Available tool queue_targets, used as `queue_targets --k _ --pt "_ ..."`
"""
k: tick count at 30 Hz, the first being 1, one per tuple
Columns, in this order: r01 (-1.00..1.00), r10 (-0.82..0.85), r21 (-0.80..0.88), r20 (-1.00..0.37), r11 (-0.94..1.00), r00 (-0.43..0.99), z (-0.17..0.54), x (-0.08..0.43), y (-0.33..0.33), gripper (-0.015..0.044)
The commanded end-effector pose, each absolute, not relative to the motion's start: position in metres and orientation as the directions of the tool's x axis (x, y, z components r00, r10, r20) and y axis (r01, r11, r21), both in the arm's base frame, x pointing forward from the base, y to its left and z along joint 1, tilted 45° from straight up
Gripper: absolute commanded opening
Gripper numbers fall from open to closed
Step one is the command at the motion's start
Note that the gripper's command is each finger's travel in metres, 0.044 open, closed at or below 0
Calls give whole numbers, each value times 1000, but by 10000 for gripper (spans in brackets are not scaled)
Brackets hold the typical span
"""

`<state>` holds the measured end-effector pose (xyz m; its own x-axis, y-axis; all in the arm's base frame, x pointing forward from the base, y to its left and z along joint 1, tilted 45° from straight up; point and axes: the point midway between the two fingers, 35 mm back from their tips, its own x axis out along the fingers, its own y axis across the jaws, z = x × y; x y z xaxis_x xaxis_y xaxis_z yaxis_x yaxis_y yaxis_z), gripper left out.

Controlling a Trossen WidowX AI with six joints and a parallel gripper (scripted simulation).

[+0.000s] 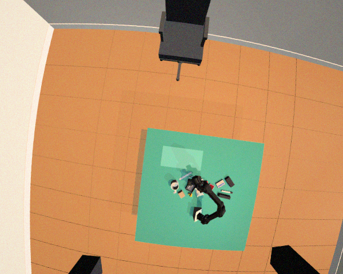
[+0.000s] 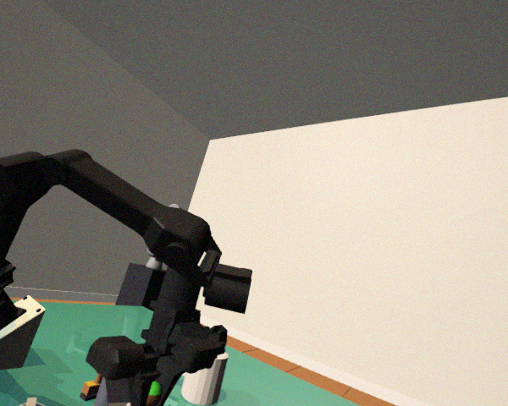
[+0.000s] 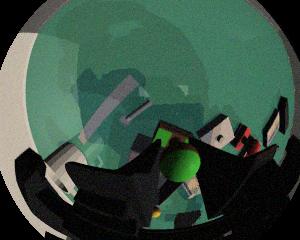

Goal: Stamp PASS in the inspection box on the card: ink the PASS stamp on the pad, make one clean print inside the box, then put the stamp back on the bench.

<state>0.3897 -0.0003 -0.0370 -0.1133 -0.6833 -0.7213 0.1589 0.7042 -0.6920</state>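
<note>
A: The gripper (image 3: 173,174) is clamped on the green-knobbed PASS stamp (image 3: 180,163); in the wrist view the round green knob sits right between the dark jaws.

B: And the exterior view catches a sliver of that green handle (image 2: 154,388) low under the wrist, with the black arm (image 2: 109,192) bending down over the green bench (image 2: 262,384).

A: From the top, the gripper (image 1: 195,183) hangs over the cluster of small items near the bench's middle. A white mug (image 1: 174,185) stands to one side, a small tan block (image 1: 181,193) just beside it.

B: On the other side, a labelled white piece (image 1: 219,184) and dark bars (image 1: 229,181) lie apart from the gripper. The card itself is too small to pick out.
</note>
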Motion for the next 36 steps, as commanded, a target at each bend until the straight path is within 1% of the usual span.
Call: queue_targets --k 1,36 --pt "163 -679 -689 -725 707 -116 -36 390 1 0" --pt "163 -676 -686 -727 709 -116 -23 391 13 0"
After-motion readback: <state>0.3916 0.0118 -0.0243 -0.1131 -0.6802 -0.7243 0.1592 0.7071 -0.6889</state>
